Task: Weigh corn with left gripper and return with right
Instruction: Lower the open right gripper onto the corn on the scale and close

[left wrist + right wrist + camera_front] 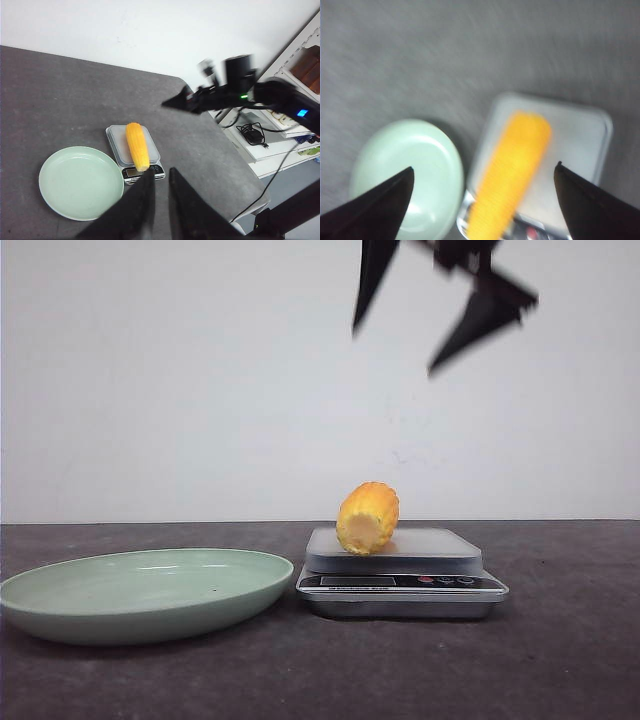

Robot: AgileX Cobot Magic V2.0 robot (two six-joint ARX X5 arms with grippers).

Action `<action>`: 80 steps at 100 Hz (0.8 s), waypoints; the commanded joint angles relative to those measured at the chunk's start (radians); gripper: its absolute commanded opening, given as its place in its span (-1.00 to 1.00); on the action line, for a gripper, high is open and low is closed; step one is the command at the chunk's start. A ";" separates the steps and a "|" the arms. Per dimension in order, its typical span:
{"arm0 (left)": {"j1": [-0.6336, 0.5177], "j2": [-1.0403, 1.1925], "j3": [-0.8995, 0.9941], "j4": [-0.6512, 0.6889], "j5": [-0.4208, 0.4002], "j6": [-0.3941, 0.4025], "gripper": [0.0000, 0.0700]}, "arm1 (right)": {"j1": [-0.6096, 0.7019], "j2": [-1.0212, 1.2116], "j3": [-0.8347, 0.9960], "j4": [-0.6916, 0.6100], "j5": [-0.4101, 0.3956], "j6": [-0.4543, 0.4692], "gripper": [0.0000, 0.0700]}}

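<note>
The corn (367, 518) is a short yellow-orange cob lying on the platform of a silver kitchen scale (430, 545), its cut end towards the front camera. It also shows in the left wrist view (137, 146) and the right wrist view (515, 170). My right gripper (392, 350) hangs high above the scale, open and empty, with its fingers spread to either side of the corn (485, 166). My left gripper (161, 172) is drawn back high above the table's near side, empty, with only a narrow gap between its fingers. It is out of the front view.
A pale green plate (140, 590) lies empty just left of the scale. The right arm (240, 92) reaches in over the table's right edge. Beyond that edge are white shelves with cables (252, 134). A white wall stands behind the dark table.
</note>
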 commanded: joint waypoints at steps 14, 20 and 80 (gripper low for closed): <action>-0.007 0.010 0.017 -0.032 0.001 0.008 -0.97 | 0.048 0.124 0.017 -0.021 0.001 0.027 0.56; -0.007 0.010 0.014 -0.032 0.001 0.015 -0.97 | 0.063 0.145 0.017 -0.017 0.004 0.027 0.56; -0.007 0.010 0.011 -0.032 0.001 0.029 -0.97 | 0.106 0.240 0.016 -0.081 0.089 0.025 -0.41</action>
